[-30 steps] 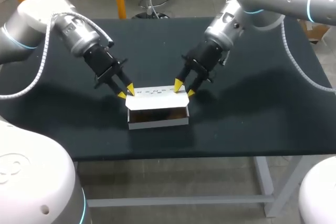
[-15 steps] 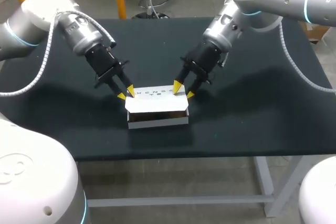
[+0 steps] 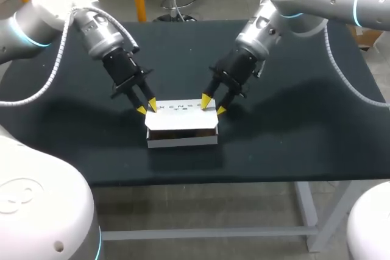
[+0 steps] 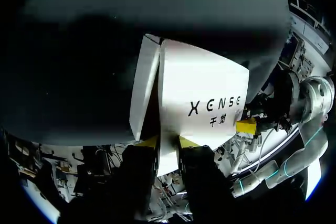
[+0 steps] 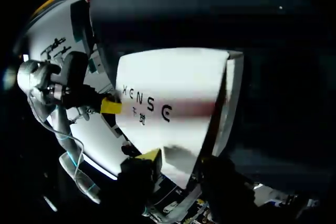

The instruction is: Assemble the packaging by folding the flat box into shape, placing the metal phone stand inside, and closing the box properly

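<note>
The white box (image 3: 183,137) stands in the middle of the table, its printed lid (image 3: 181,115) folded low over the body, with a dark slit left at the front. My left gripper (image 3: 147,107) is at the lid's rear left corner. In the left wrist view the lid (image 4: 202,98) runs between the left gripper's fingertips (image 4: 149,141), which straddle its edge with the jaws slightly apart. My right gripper (image 3: 213,105) is at the rear right corner, open wider, and the lid (image 5: 168,103) passes between its fingers (image 5: 149,156). No phone stand shows in any view.
The dark table (image 3: 292,126) lies bare around the box. Both arms slant in from the rear corners above the back half, and the front strip towards the near edge (image 3: 201,178) holds nothing.
The lid has come down over the box, narrowing the front opening. My left arm has swung a little towards the rear, its tips still at the corner. The right gripper has hardly moved.
</note>
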Motion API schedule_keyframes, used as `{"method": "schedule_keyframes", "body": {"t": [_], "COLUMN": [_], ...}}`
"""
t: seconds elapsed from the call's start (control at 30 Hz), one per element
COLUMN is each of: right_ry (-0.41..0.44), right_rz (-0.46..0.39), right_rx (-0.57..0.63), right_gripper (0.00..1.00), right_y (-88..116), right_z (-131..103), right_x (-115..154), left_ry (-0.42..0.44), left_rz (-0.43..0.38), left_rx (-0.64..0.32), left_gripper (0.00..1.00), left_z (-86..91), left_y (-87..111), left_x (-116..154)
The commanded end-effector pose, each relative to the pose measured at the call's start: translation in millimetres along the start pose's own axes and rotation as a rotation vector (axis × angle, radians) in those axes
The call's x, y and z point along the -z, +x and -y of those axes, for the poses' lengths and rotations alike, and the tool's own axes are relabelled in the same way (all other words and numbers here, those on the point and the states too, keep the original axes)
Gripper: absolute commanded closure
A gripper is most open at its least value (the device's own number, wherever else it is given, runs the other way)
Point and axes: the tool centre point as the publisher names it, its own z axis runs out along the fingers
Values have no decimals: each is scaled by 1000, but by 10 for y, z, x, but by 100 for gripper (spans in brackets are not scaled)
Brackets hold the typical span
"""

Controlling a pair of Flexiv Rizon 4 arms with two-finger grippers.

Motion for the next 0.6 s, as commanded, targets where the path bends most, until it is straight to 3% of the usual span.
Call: {"method": "schedule_keyframes", "body": {"t": [0.03, 0.37, 0.6], "right_ry": [1, 2, -8], "right_rz": [1, 1, 6], "right_rx": [2, 1, 6], "right_gripper": [56, 55, 55], "right_y": [60, 24, 28], "right_z": [-10, -10, 18], "right_x": [-35, -51, -44], "left_ry": [9, 37, 56], "left_rz": [17, 36, 51], "left_rx": [1, 15, 6], "left_gripper": [90, 83, 68], "left_z": [57, 34, -6], "left_y": [48, -1, -25], "left_x": [-107, -133, -145]}}
